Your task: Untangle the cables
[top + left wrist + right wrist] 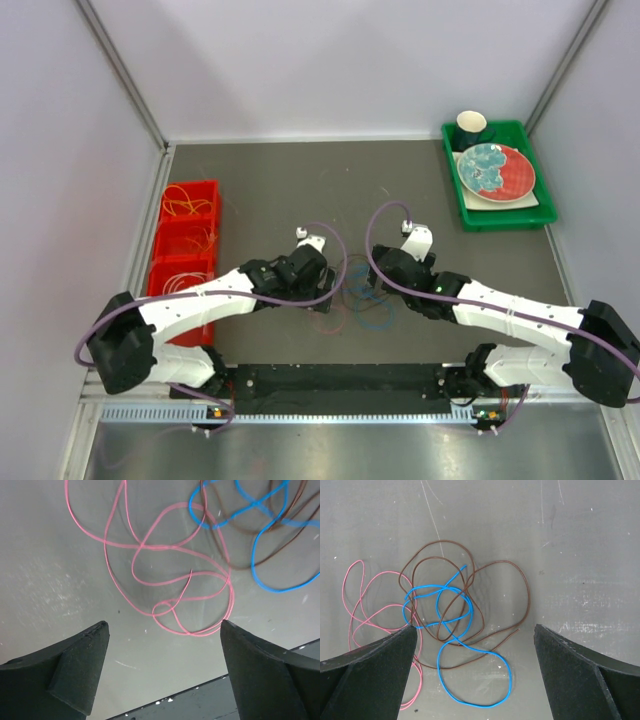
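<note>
**gearhead42:** Grey matte tabletop (270,180) on the overhead cam, boxed in by pale walls on three sides. A red plastic three-compartment bin (185,235) hugs the left edge with thin orange and white wires in it. A green plastic tray (548,212) sits in the far right corner holding a red-and-teal plate (495,170) and a dark cup (472,126). The loose cable tangle (352,305) lies near the front, between the two wrists and well apart from both containers. Loads of bare table behind it.

**wirenut:** ok, and the left wrist cam?

**gearhead42:** The left gripper (163,625) is spread wide, with nothing between its black fingers. A thin pink wire (145,547) sprawls in loose loops on the table, the lowest loop sitting in the gap between the fingertips in view. A thin blue wire (253,565) is at the upper right, crossing the pink at several spots. The table's front edge and a dark strip cut across the bottom right.

**wirenut:** right side any different?

**gearhead42:** Not much. The right gripper (475,628) is also wide apart and holding nothing. A thin brown wire (528,597) and the blue wire are laced through each other mid-frame. The pink wire is off to the left, partly hidden behind a finger. It's open grey surface above and to the right of the pile.
</note>
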Robot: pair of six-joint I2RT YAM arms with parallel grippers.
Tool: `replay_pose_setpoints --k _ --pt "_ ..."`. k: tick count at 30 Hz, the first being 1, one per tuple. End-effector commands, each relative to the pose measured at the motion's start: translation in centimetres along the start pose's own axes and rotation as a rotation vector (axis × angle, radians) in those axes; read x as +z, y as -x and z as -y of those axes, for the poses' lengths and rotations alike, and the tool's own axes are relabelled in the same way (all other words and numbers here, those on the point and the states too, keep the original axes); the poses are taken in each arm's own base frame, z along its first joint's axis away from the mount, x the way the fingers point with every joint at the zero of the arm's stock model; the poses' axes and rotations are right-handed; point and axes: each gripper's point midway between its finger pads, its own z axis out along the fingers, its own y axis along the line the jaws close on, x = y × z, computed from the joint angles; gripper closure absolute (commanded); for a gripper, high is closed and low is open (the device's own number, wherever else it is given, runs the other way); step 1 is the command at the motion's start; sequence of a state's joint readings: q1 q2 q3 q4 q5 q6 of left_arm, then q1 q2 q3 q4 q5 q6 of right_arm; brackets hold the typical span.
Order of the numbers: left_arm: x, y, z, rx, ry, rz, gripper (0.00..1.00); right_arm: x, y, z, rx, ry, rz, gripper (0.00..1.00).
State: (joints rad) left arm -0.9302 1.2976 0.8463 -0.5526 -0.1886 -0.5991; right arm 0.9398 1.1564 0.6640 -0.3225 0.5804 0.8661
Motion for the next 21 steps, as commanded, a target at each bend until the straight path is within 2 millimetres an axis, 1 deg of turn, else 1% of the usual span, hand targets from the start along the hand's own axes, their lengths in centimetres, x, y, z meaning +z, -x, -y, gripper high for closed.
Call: replay_pose_setpoints --k 1,5,7,8,13,17,18,19,21 --pt "0.5 -0.8 -0.7 0.019 0.044 0.017 0.04 -0.4 2.1 -1.2 0.044 0.024 0.054 0.01" --pt "1.1 -1.5 -1.2 0.04 0.062 0.0 0.04 -0.5 2.2 -1.3 0.042 0.026 0.053 0.01" --pt "1.4 -1.5 -1.4 0.014 0.087 -0.005 0.04 -0.5 2.2 -1.3 0.043 0.028 0.053 0.01" --pt "1.6 -1.3 -1.7 0.005 0.117 0.0 0.05 -0.5 2.2 -1.3 0.042 0.029 0.054 0.01" --pt "2.2 -0.3 -1.5 -0.029 0.141 0.028 0.07 -0.5 2.2 -1.3 0.041 0.03 0.053 0.01" --pt "3.2 0.6 -1.0 0.032 0.16 0.01 0.11 -0.6 2.2 -1.3 0.041 0.031 0.055 0.01" --pt "3.2 0.7 -1.2 0.05 0.173 0.003 0.11 -0.5 2.1 -1.2 0.038 0.03 0.051 0.01" --pt "3.1 1.3 -0.9 0.083 0.172 0.009 0.11 -0.5 2.1 -1.3 0.04 0.03 0.054 0.01" --pt "3.3 1.4 -0.8 0.129 0.174 -0.01 0.11 -0.5 2.1 -1.3 0.042 0.031 0.054 0.01"
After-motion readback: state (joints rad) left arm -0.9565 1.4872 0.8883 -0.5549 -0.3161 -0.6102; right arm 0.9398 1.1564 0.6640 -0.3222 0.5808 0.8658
